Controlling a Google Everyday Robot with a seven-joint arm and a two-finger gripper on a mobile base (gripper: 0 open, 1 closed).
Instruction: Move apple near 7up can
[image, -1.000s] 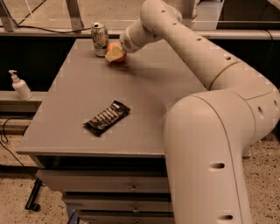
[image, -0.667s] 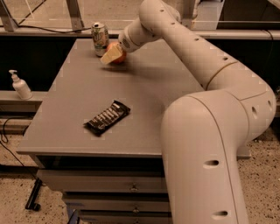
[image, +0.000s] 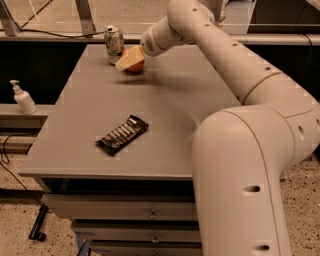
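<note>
We see the apple (image: 137, 65) at the far end of the desk (image: 165, 110), just right of the 7up can (image: 114, 44). The pincer (image: 131, 60) is open at it, 1 pale finger across its front. We judge it firm, smooth, fairly heavy and apt to roll, so grip across its widest middle. A dark snack bar (image: 122, 135) lies well nearer.

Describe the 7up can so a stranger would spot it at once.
Start at the grey table and go to its far left corner. There the 7up can stands upright, just left of the apple at the gripper. It alone is silver-white with green markings; the white pump bottle stands off the table.
</note>
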